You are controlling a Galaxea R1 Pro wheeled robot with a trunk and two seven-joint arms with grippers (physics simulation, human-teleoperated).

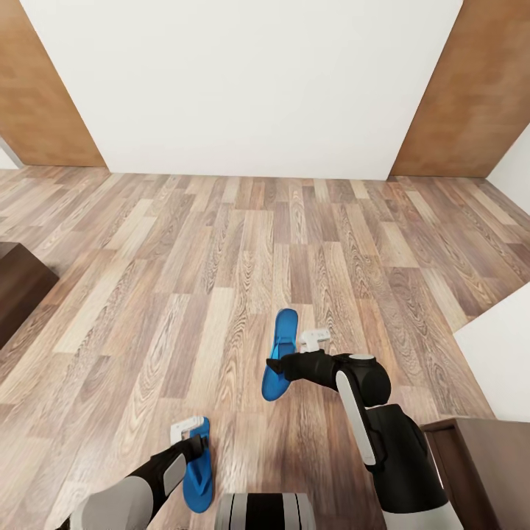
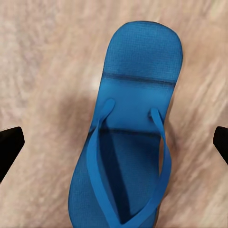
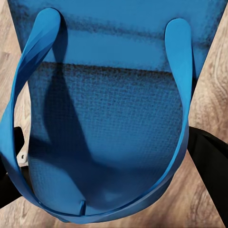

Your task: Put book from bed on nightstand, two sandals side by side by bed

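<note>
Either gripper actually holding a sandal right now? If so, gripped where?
Right gripper is closed across the sandal, fingers at the sole's two edges by the strap end. Left gripper is open, fingertips wide either side of the other sandal, holding nothing.

Two bright blue flat sandals, thong straps, textured soles. One sandal [image 1: 280, 353] is above the wood-plank floor [image 1: 221, 258] mid-room, long axis running away from the robot, clamped at its side by the right gripper [image 1: 277, 364]. Other sandal [image 1: 199, 471] lies closer to the robot, strap side up, flat on the floor, under the left gripper [image 1: 193, 440]. The two are well apart. Close view: second sandal [image 2: 128, 137] lies between the spread black fingertips [image 2: 9, 147].
</note>
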